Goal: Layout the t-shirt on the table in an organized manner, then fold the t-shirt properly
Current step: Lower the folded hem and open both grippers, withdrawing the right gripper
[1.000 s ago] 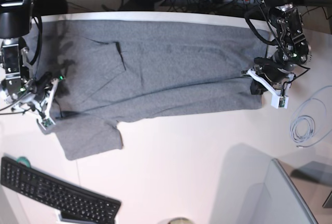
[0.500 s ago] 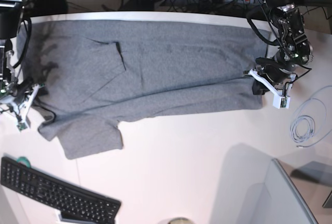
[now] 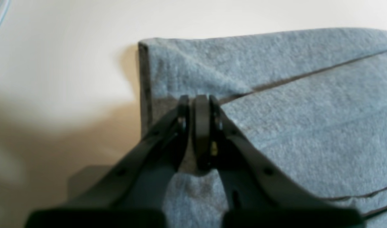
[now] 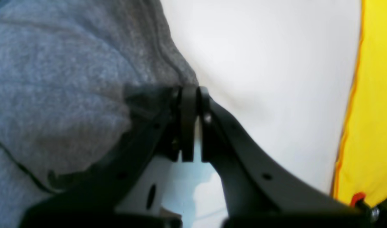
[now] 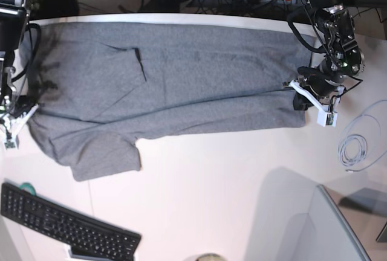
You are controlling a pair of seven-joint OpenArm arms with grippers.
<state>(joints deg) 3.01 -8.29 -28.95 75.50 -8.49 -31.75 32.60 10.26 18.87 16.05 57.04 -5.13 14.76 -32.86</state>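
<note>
The t-shirt (image 5: 169, 86) lay spread wide across the far half of the table (image 5: 205, 194). My left pincer (image 3: 201, 101) was pinched tight on the shirt's edge, close to a corner of the cloth. My right pincer (image 4: 190, 91) was pressed together at the other end, right at a hem, with cloth bunched beside it. A keyboard (image 5: 60, 228) sat near the front.
</note>
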